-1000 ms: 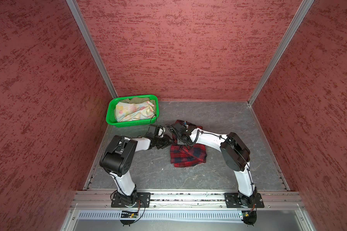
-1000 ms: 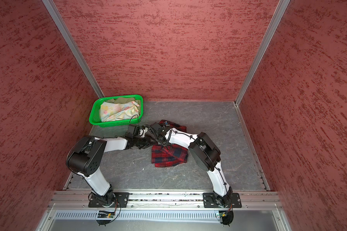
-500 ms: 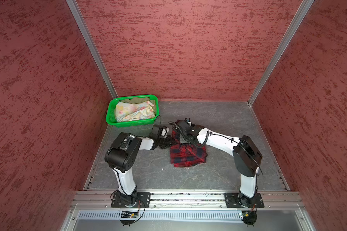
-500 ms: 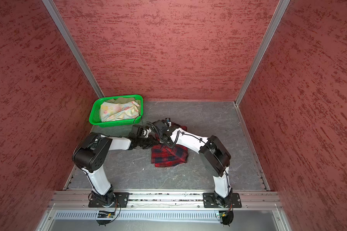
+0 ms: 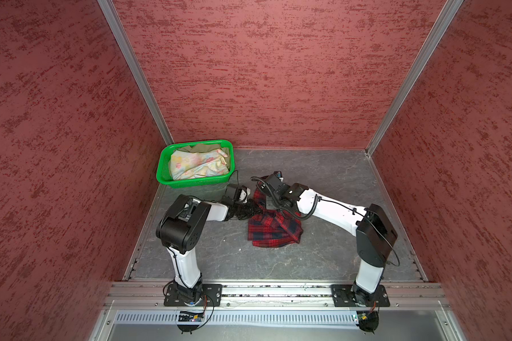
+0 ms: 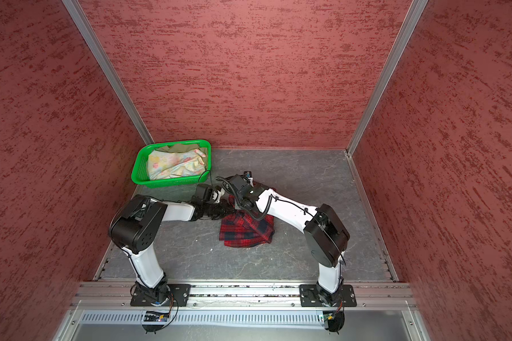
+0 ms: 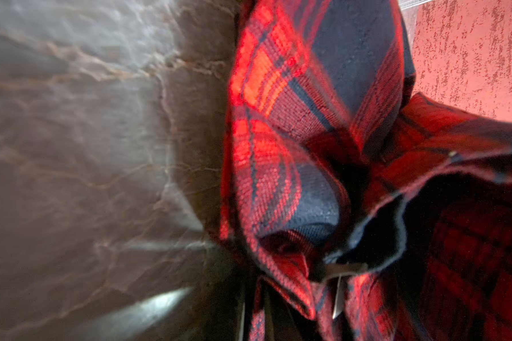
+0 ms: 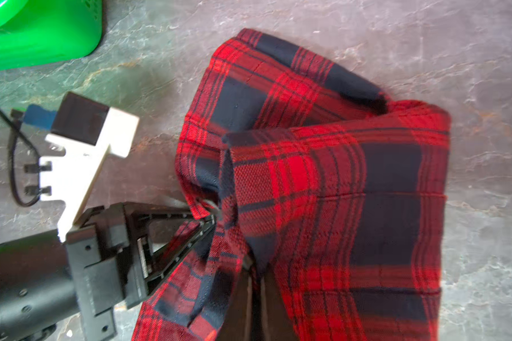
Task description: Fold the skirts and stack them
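two grippers meet on the red-and-navy plaid skirt [image 5: 274, 231], bunched mid-surface [image 5: 331, 177]: the left gripper [image 8: 212, 219] pinches a fold of it, and the right gripper [image 8: 256, 285] is clenched on cloth just beside. the floral skirt [image 5: 197, 166] lies over the olive-khaki skirt [image 5: 203, 146] in the green basket [image 5: 197, 182].

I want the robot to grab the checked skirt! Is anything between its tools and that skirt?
No, nothing visible is in the way. The left tool and the right tool are both pinching the plaid skirt itself. The green basket sits apart from the skirt.
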